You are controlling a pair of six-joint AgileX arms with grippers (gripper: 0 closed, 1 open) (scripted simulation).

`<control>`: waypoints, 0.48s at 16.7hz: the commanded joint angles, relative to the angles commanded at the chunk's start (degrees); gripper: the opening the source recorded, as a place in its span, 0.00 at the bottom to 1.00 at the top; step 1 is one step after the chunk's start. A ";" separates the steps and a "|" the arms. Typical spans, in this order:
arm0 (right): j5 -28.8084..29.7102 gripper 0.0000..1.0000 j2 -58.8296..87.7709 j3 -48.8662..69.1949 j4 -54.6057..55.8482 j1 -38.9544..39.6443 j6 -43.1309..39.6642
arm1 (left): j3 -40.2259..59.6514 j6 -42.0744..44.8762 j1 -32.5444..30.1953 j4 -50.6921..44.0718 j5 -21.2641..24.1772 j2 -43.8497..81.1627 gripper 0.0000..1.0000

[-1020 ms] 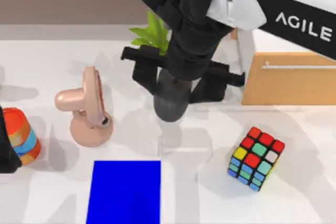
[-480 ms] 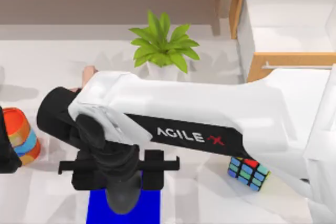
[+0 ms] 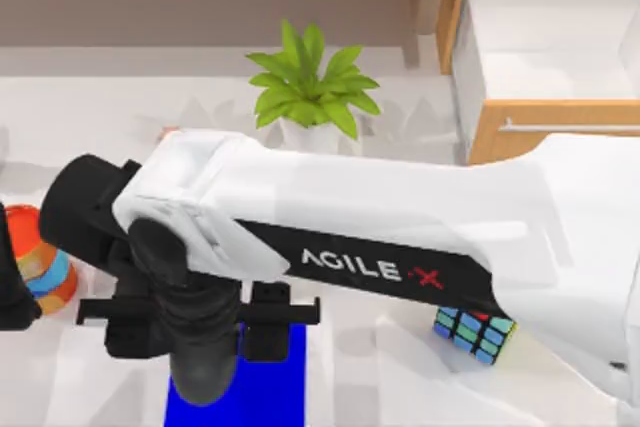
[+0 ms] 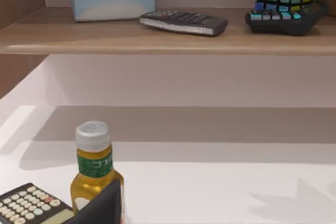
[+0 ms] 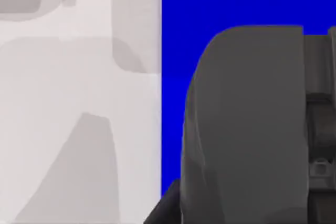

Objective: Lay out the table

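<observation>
The tabletop, white and broad, is spread across the top view from left to right, its long axis not to be told. The right arm is stretched across it from the right. The right tool is held over the blue mat near the front edge; a dark grey rounded object is seen at it, but how far the tool is opened cannot be told. A plant stands behind the arm, a drawer cabinet at back right. A cube lies right of the mat. The left tool is parked at the left edge beside a striped cup. A bottle and calculator are seen in the left wrist view.
</observation>
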 joint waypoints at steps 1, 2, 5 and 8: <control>-0.06 0.00 -1.29 0.97 1.07 0.89 0.73 | 0.00 0.00 0.00 0.00 0.00 0.00 1.00; -0.12 0.00 -2.63 1.98 2.20 1.80 1.47 | 0.00 0.00 0.00 0.00 0.00 0.00 1.00; -0.04 0.00 -6.46 4.47 5.24 4.94 3.41 | 0.00 0.00 0.00 0.00 0.00 0.00 1.00; 0.83 0.00 -9.37 6.62 7.33 8.63 4.92 | 0.00 0.00 0.00 0.00 0.00 0.00 1.00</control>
